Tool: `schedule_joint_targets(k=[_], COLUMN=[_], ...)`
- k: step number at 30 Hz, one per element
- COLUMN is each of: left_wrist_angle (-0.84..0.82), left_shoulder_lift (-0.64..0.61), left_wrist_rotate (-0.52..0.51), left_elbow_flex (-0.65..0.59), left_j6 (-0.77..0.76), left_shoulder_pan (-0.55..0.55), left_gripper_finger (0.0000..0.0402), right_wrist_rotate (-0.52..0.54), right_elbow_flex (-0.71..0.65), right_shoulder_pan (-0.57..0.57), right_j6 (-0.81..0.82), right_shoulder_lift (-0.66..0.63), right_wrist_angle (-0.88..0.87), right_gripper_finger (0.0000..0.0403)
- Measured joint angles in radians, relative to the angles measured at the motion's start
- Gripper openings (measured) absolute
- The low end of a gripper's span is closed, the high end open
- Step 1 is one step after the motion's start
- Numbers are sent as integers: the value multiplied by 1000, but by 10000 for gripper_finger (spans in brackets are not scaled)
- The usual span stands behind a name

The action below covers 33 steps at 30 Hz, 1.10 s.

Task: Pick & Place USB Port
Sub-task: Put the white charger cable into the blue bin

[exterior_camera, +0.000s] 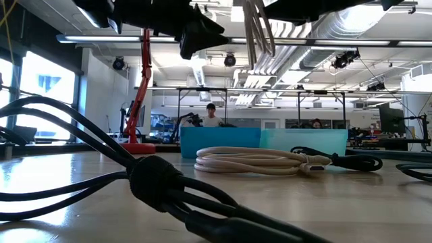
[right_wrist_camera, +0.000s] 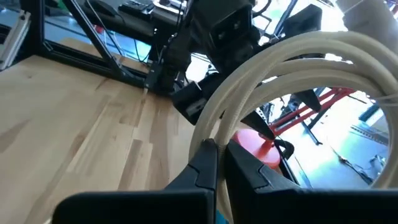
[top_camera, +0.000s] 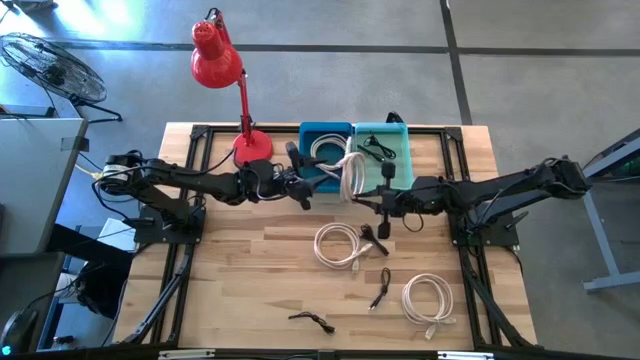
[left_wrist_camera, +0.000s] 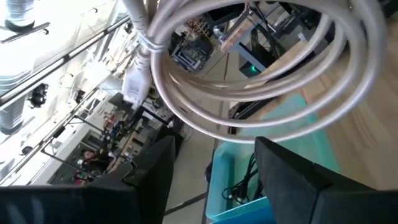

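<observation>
Two arms meet over the middle of the worktop (top_camera: 250,290), right by the bins. Right gripper (right_wrist_camera: 219,152) has its fingers pinched tight on a white coiled cable (top_camera: 352,172), and that coil hangs in the air between the two grippers, just at the front edge of the blue bin (top_camera: 322,135) and the teal bin (top_camera: 392,140). From the right wrist you see the pale loops rising straight out of the closed fingertips. Left gripper (top_camera: 300,192) is just beside the coil, jaws standing wide and holding nothing; from its own wrist camera the two dark fingers (left_wrist_camera: 283,171) sit apart with the coil floating beyond them and the teal bin past that, a dark cable lying inside it.

Down on the wood, a second white coil (top_camera: 337,244) lies near the centre with a small black cable (top_camera: 376,238) just beside it. A third white coil (top_camera: 429,298) rests toward the front right, with two more black cables (top_camera: 380,290) (top_camera: 312,321) near the front. The blue bin already has a pale coil inside. A red desk lamp (top_camera: 222,62) stands at the back left corner.
</observation>
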Motion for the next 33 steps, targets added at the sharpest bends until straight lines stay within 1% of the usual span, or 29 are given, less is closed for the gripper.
schedule_joint_targets(k=[5, 7, 11, 15, 17, 23, 25, 28, 33], left_wrist_angle=[31, 49, 71, 74, 81, 156, 179, 186, 185], left_shoulder_lift=[0, 0, 0, 0, 0, 0, 0, 0, 0], left_wrist_rotate=[2, 17, 114, 218, 250, 253, 253, 253, 268], left_elbow_flex=[0, 0, -1, -1, -1, -1, -1, -1, 0], left_j6=[0, 0, -1, -1, -1, -1, -1, -1, -1], left_shoulder_pan=[0, 0, 0, 0, 0, 0, 0, 0, 0], left_gripper_finger=[216, 216, 216, 216, 216, 216, 216, 216, 216], right_wrist_rotate=[-70, -87, -149, -189, -205, -279, -286, -293, -364], right_elbow_flex=[0, 0, 0, 0, 0, 0, 0, 0, 1], right_shoulder_pan=[0, 0, -2, -3, -3, -3, -3, -7, -34], right_j6=[20, 23, 27, 27, 28, 27, 27, 23, 44], right_shoulder_lift=[0, 0, 1, 1, 5, 66, 88, 113, 124], right_wrist_angle=[0, 0, 3, 6, 16, 79, 92, 104, 124], right_gripper_finger=[3, 3, 3, 3, 3, 3, 3, 3, 3])
